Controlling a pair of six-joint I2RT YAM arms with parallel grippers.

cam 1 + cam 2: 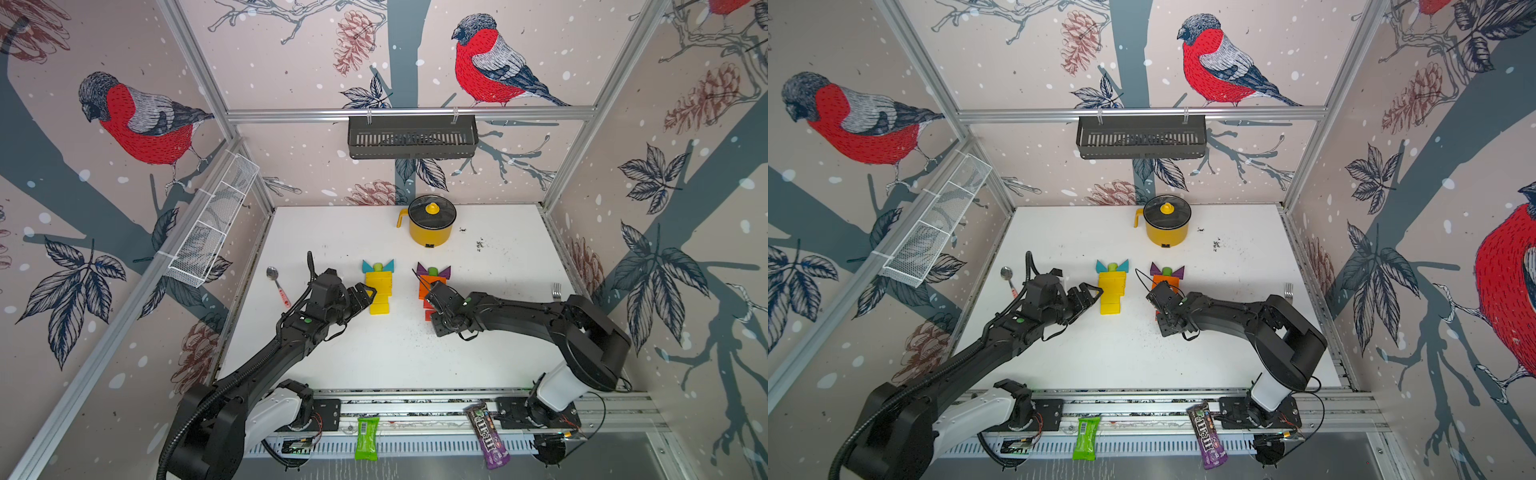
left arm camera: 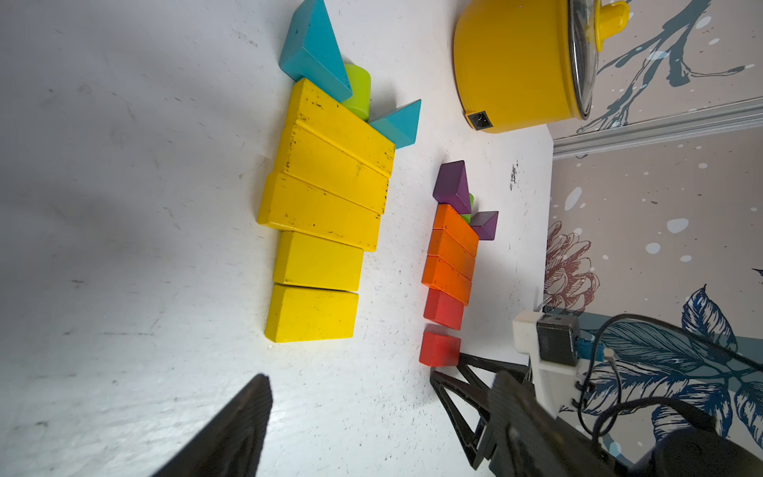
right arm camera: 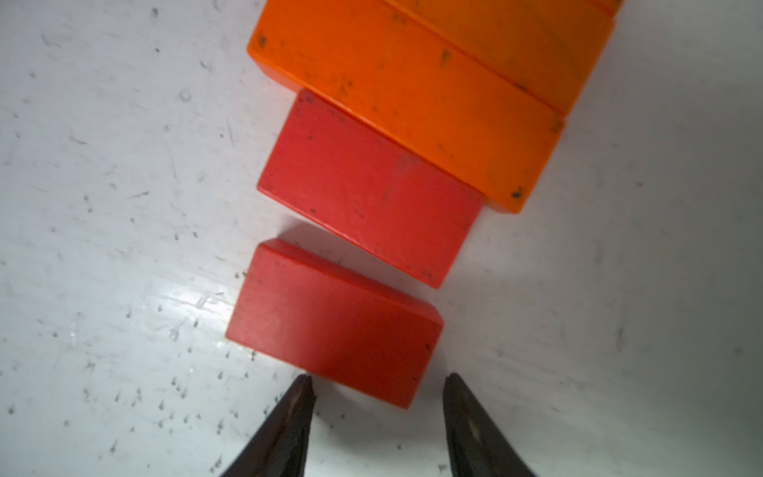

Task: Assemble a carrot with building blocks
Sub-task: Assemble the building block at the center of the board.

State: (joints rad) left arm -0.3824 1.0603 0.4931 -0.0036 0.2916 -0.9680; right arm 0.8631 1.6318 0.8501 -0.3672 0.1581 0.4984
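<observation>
Your right gripper (image 3: 378, 376) is hovering open, tips just short of the end red block (image 3: 334, 322). That block is lying on the bench (image 1: 374, 357), slightly apart from the next red block (image 3: 371, 190) and the orange blocks (image 3: 413, 95). Your left gripper (image 1: 370, 297) is sitting open and empty near the yellow blocks (image 1: 379, 291).

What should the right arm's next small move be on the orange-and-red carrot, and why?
Probably nudge the right gripper forward so it pushes the end red block flush against the next red block. A narrow gap shows between the two. The open fingertips sit right at the end block's near edge, and the next red block touches the orange block.
</observation>
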